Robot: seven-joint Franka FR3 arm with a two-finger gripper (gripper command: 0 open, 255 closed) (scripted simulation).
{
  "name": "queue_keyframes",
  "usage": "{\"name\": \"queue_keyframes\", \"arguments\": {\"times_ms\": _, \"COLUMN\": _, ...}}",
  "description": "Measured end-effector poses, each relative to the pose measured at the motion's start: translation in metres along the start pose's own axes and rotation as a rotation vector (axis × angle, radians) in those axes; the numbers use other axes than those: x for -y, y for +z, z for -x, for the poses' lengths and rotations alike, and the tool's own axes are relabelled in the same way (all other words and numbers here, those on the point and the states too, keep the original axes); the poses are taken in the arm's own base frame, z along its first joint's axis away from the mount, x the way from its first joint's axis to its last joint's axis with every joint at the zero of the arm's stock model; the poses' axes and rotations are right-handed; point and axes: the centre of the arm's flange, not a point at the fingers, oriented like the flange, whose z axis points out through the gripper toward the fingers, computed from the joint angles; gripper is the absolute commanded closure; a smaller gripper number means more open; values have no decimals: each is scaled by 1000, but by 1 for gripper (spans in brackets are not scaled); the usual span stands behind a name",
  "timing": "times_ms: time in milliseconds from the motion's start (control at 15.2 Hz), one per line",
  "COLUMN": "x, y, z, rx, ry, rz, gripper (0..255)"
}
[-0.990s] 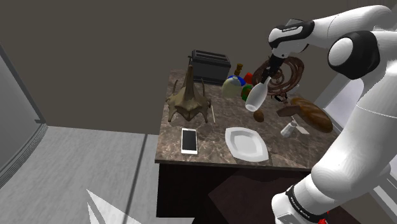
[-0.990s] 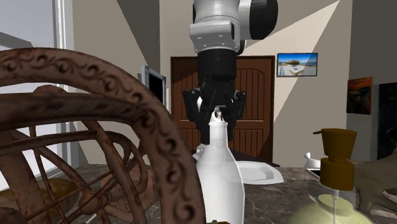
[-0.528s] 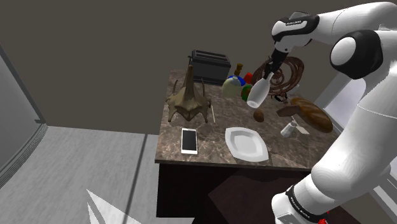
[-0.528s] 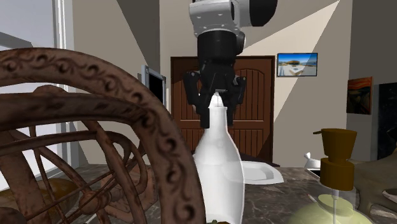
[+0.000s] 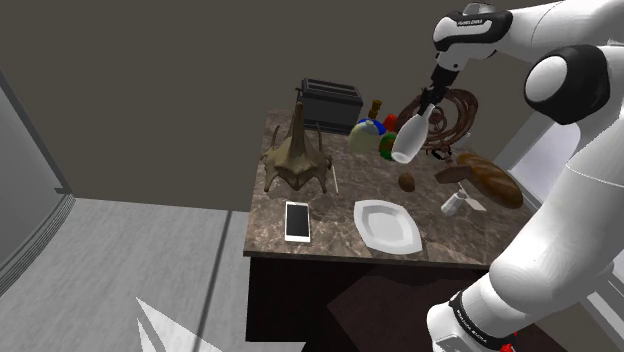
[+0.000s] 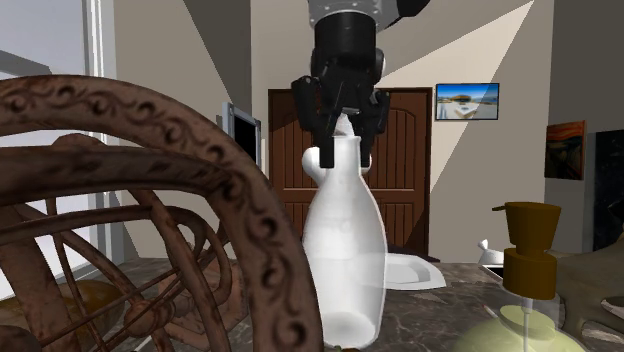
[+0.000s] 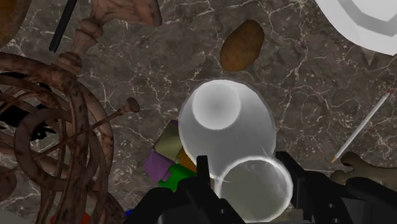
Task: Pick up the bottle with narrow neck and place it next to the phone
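The black gripper [image 6: 340, 128] is closed tight on the narrow neck of a white, glassy bottle [image 6: 345, 250], its fingers [image 7: 202, 173] pressing the rim from both sides. The bottle hangs in the air with its neck up and its wide base down. Its long axis is close to vertical, and in the shoulder view the base leans down towards the phone. The white phone [image 5: 297, 221] lies flat near the front edge of the dark marble counter [image 5: 335, 205]. The bottle is well apart from the phone, farther back and to the shoulder view's right.

Just beside the phone, on that same side, lies a white plate [image 5: 386, 225]. A small brown potato [image 7: 242, 44] sits past the plate from the phone. Behind the phone stands a brown tower figurine [image 5: 295, 155], and beyond that a dark toaster [image 5: 330, 105]. Farther from the phone than the bottle are an ornate brown wheel [image 6: 150, 200] and a brown pump dispenser [image 6: 527, 262].
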Motion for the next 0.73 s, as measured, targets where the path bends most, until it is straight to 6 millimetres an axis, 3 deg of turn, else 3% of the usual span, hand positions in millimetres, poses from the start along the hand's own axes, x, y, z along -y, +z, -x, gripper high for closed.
{"name": "queue_keyframes", "arguments": {"times_ms": 198, "x": 31, "y": -2, "z": -1, "rx": 0, "ry": 0, "rz": 0, "gripper": 255}}
{"name": "queue_keyframes", "arguments": {"times_ms": 726, "x": 136, "y": -3, "z": 2, "rx": 0, "ry": -1, "rz": -1, "gripper": 255}}
